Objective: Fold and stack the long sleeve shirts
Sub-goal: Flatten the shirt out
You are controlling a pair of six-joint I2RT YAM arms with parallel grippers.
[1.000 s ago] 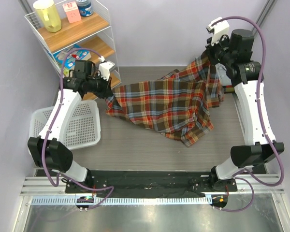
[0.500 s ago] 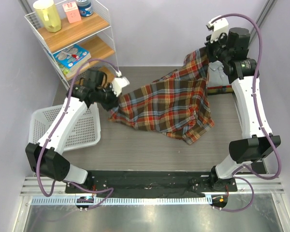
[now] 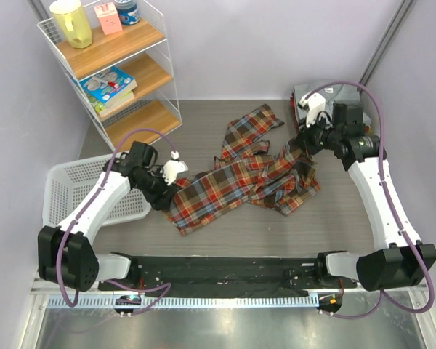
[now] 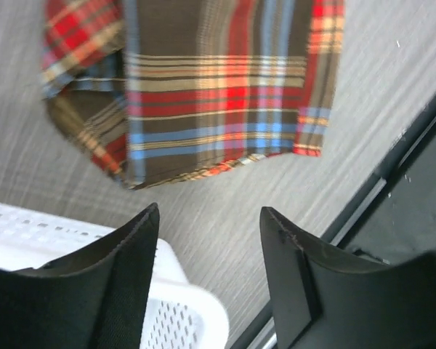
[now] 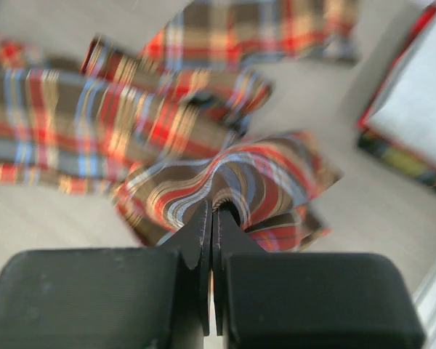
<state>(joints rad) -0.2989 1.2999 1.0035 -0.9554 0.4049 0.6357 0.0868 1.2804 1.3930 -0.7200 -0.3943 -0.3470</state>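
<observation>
The plaid long sleeve shirt lies crumpled across the middle of the table, one sleeve reaching toward the back. My left gripper hovers open just off its near-left corner, holding nothing. In the left wrist view the shirt's hem lies ahead of the spread fingers. My right gripper is shut on a bunched fold of the plaid cloth at the shirt's right end, lifting it slightly. A stack of folded shirts, grey on top, sits at the back right, and also shows in the right wrist view.
A white plastic basket stands at the left, its corner right under my left gripper. A wire shelf unit with books and containers fills the back left. The black base rail runs along the near edge.
Both arms came down and toward the near edge, and the shirt went from hanging stretched between them to lying on the table. My left gripper opened and let go of its corner.
</observation>
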